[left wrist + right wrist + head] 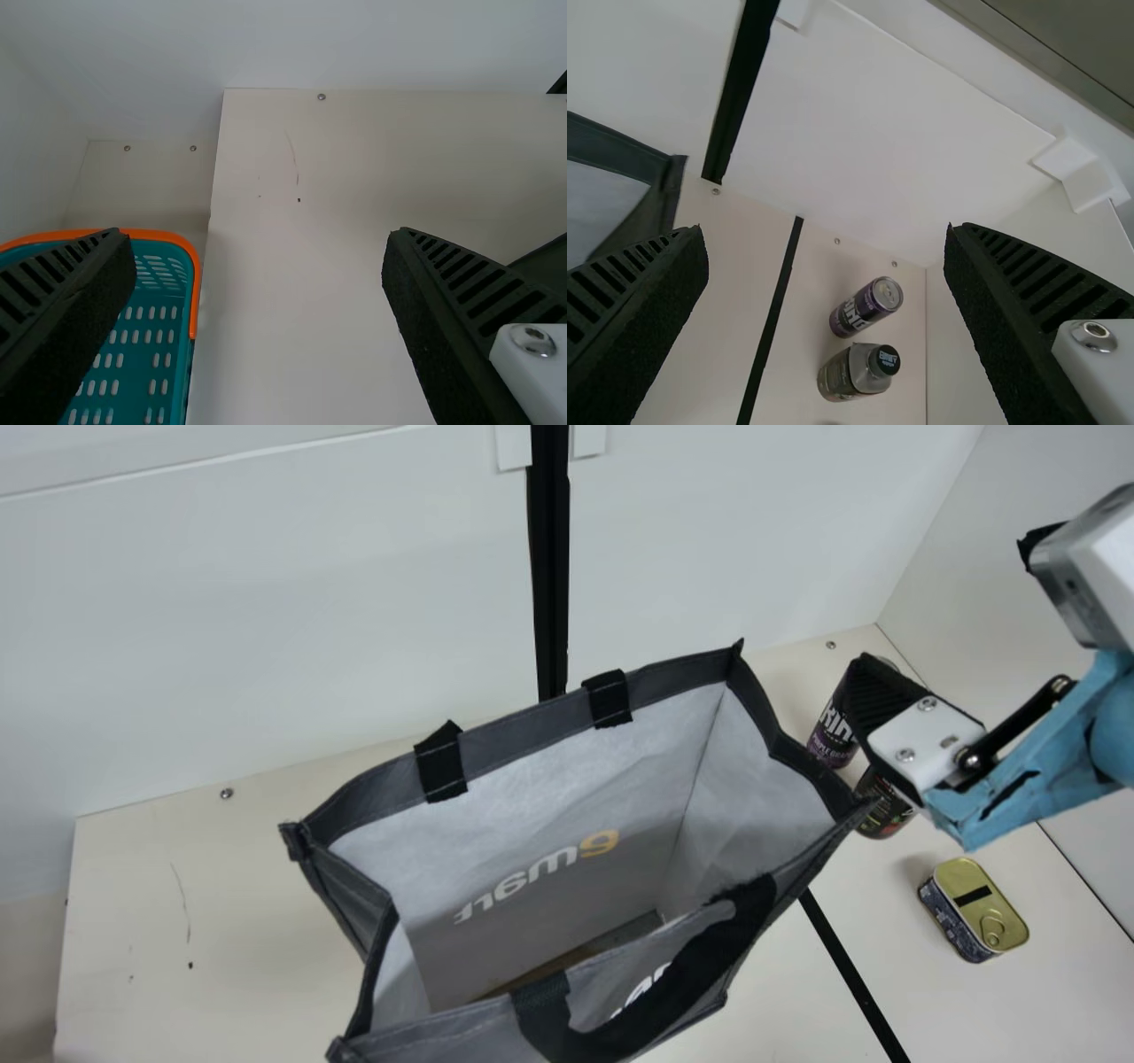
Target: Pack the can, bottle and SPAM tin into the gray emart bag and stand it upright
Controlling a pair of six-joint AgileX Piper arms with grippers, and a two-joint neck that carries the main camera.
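Your left hand and right hand are open; one can and one bottle stand near the table's far right corner, one SPAM tin nearer you; left, one bag.

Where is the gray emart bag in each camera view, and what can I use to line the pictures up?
Main view: the gray emart bag stands open, center to bottom edge.
Left wrist view: a dark part of it, across from the teal basket.
Right wrist view: one corner, across the black line from the purple can.
Shared landmark: the black wall strip, seemingly just a tip in the left wrist view.
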